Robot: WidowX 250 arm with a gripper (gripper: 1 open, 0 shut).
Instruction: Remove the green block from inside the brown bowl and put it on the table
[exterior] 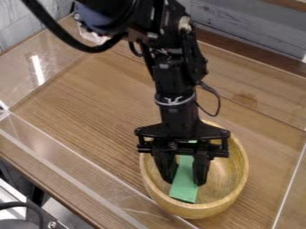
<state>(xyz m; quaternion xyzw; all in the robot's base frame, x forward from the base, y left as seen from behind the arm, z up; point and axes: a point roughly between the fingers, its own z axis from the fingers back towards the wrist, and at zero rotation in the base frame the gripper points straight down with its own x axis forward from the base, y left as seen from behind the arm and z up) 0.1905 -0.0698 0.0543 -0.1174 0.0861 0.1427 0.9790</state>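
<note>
The pincer (pixel 182 166) points steeply down into the brown bowl (pixel 234 183), its two fingers clamped on the sides of the green block (pixel 185 185). The block hangs tilted, its lower end near the bowl's floor, probably so it can clear the thick rim before reaching the desk (pixel 96 107).

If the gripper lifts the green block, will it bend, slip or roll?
The green block looks flat-sided and straight, so probably stiff and unlikely to roll. Its matte faces suggest a fair grip for the gripper. It is small beside the brown bowl, so likely light.
</note>
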